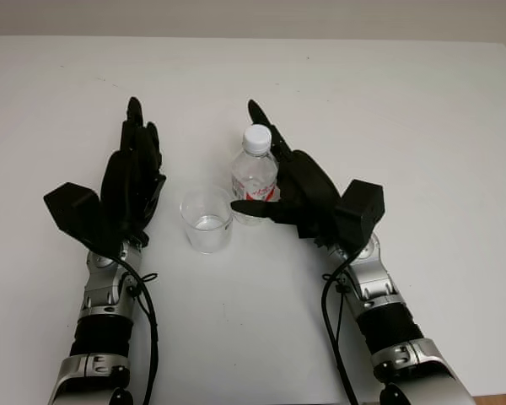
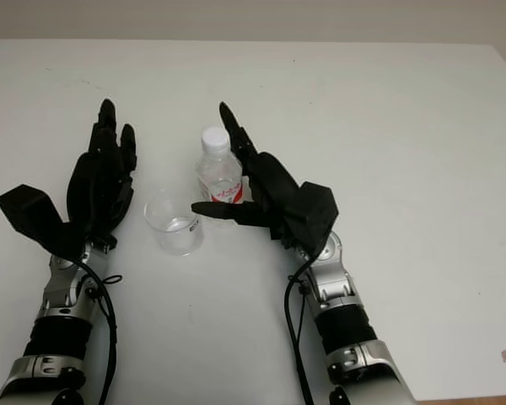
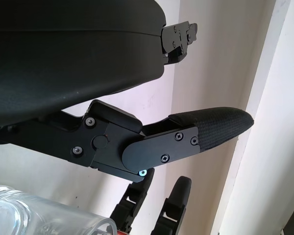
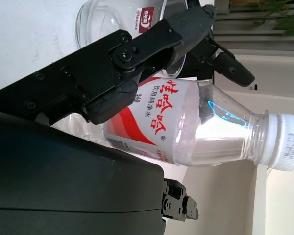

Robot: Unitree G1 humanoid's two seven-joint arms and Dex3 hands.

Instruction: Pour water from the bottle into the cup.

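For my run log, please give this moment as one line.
right hand: around upright bottle | cap on | left hand: open beside cup

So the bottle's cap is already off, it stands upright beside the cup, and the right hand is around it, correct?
Not quite: the bottle has its white cap on, as the right wrist view shows. The rest holds: it stands upright beside the cup, with the right hand around it. The left hand is open on the cup's other side.
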